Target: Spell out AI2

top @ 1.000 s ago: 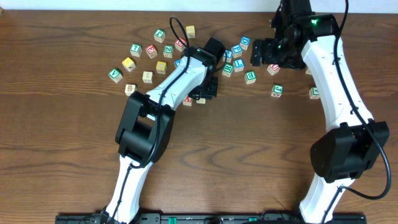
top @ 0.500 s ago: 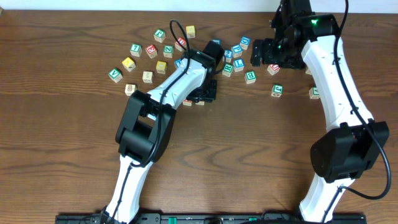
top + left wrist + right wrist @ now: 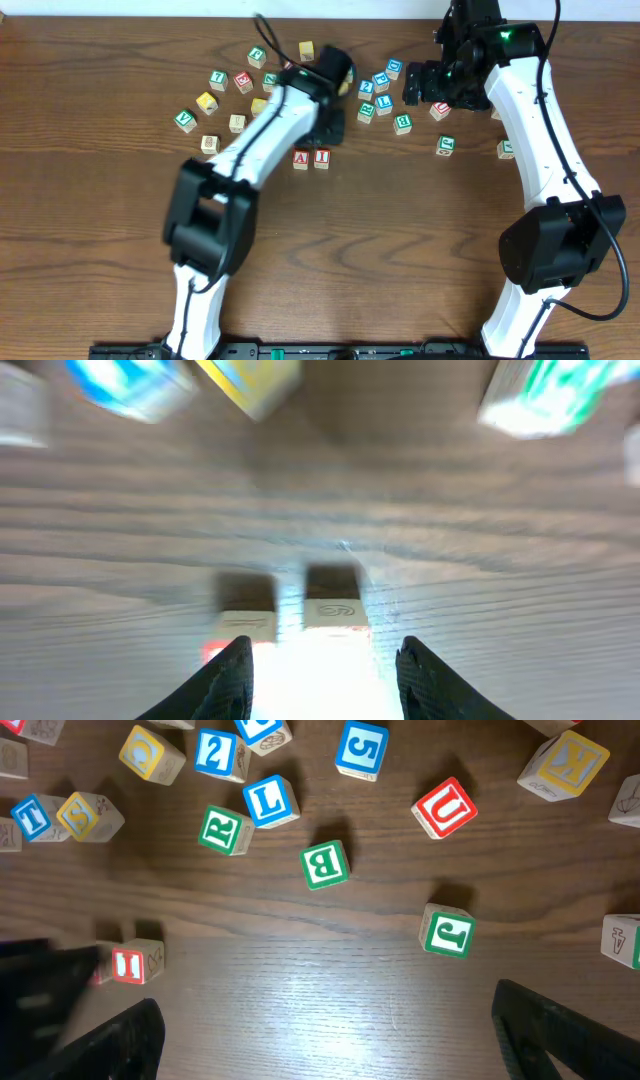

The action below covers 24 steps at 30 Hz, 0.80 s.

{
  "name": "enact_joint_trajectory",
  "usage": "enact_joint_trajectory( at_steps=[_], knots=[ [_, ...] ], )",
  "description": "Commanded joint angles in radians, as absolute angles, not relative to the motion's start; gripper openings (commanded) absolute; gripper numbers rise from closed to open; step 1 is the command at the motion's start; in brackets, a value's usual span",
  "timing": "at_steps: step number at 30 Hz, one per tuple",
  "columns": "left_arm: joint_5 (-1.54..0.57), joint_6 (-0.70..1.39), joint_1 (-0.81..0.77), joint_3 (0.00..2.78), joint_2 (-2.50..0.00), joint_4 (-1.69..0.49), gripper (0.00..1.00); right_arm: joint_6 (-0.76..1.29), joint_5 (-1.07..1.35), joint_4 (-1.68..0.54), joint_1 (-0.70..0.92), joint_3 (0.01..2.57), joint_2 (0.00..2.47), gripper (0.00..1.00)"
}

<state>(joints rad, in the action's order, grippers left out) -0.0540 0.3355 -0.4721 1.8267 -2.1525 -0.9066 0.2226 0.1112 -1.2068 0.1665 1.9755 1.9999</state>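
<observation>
Two blocks, A (image 3: 301,158) and I (image 3: 321,157), sit side by side, with a small gap between them, with lots of table (image 3: 400,250) in front. The left gripper (image 3: 322,682) has its fingers spread and holds nothing. So does the right gripper (image 3: 330,1040).

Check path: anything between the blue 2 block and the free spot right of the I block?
Yes: green R block sits right beside the blue 2 block, on the line toward the I block. Nothing else visible between.

left gripper (image 3: 322,663): jaws apart, arm stretched forward | right gripper (image 3: 340,1032): jaws wide apart, hovering
</observation>
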Motion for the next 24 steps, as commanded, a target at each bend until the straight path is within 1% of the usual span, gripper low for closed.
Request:
enact_joint_trajectory(
  at_steps=[1,4,8,10,13,16,17,23,24],
  knots=[
    [-0.052,0.300,-0.420,1.849,-2.054,-0.898,0.46,0.219,0.104,-1.204,0.159,1.993,2.000,0.99],
    [-0.052,0.284,-0.389,1.849,-2.008,-0.895,0.46,0.231,0.117,-1.200,0.161,1.993,2.000,0.99],
    [-0.051,0.265,-0.330,1.850,-1.942,-0.895,0.46,0.256,0.126,-1.172,0.179,1.994,2.000,0.96],
    [-0.038,0.263,-0.281,1.849,-1.901,-0.895,0.46,0.269,0.134,-1.151,0.190,1.998,2.000,0.94],
    [0.033,0.263,-0.202,1.849,-1.858,-0.895,0.47,0.277,0.143,-1.116,0.200,2.009,2.000,0.94],
    [0.046,0.263,-0.142,1.849,-1.843,-0.896,0.47,0.284,0.141,-1.091,0.215,2.046,2.017,0.93],
    [0.046,0.263,-0.122,1.849,-1.844,-0.897,0.46,0.285,0.141,-1.080,0.224,2.070,2.035,0.91],
    [0.046,0.263,-0.061,1.849,-1.844,-0.930,0.46,0.302,0.140,-1.043,0.279,2.209,2.184,0.88],
    [0.046,0.263,-0.059,1.849,-1.844,-0.933,0.47,0.318,0.133,-1.031,0.291,2.230,2.216,0.85]
  ],
)
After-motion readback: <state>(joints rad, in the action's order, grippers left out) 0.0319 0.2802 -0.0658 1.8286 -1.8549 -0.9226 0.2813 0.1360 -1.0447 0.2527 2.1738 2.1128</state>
